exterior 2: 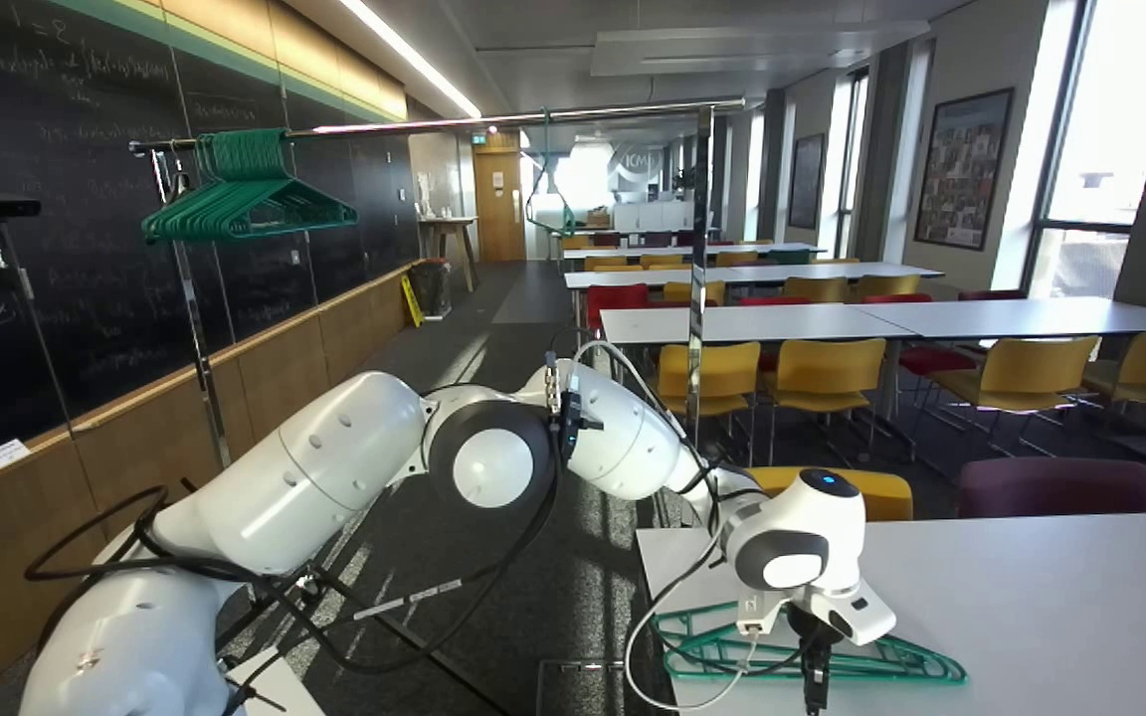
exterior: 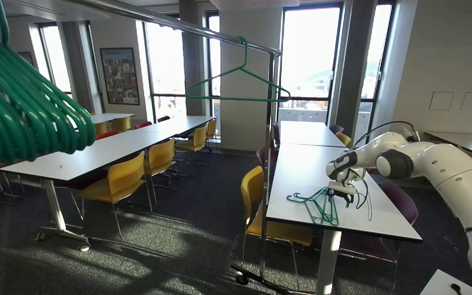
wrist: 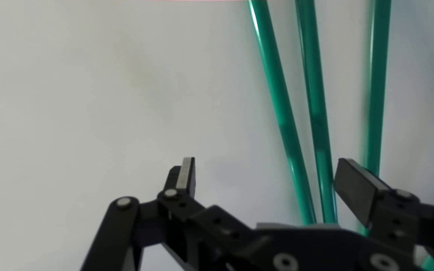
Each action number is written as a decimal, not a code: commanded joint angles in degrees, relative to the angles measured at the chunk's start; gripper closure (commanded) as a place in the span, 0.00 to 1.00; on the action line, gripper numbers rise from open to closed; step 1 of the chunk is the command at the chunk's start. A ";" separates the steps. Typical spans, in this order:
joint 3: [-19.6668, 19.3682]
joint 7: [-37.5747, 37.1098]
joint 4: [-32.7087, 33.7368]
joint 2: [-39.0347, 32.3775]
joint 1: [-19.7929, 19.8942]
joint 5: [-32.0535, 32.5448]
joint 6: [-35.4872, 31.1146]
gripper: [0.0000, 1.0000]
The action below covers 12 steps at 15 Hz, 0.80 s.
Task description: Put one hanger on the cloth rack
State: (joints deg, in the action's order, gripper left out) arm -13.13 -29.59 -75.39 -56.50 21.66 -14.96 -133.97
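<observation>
Several green hangers [exterior: 323,214] lie overlapped on the white tabletop [exterior: 383,221], thin and glossy, their triangular outlines crossing in a loose fan. In an exterior view at least two hooks [exterior: 290,198] stick out on the side away from the claw [wrist: 266,177]. I cannot tell how many hangers the pile holds.

The claw stands at the hangers' broad end, its fingers [wrist: 354,184] spread wide. In the wrist view two tubes [wrist: 318,113] slant between them, close together and nearer the right-hand finger; the second runs just beside that fingertip, and I cannot tell whether it touches. A third tube is partly hidden by the same finger. Bare tabletop shows between the left-hand finger and the tubes.

In both exterior views other hangers hang by their hooks from the rack [exterior 2: 698,278].
</observation>
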 commanded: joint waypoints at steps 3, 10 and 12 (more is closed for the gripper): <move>0.25 1.73 -0.40 1.06 0.60 -0.62 3.29 0.00; 0.32 2.01 -0.70 1.70 1.17 -0.97 3.73 0.00; 0.40 2.22 -1.00 2.09 1.29 -1.07 3.52 0.00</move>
State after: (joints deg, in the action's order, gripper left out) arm -13.13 -29.57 -75.37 -56.47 22.05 -14.97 -132.31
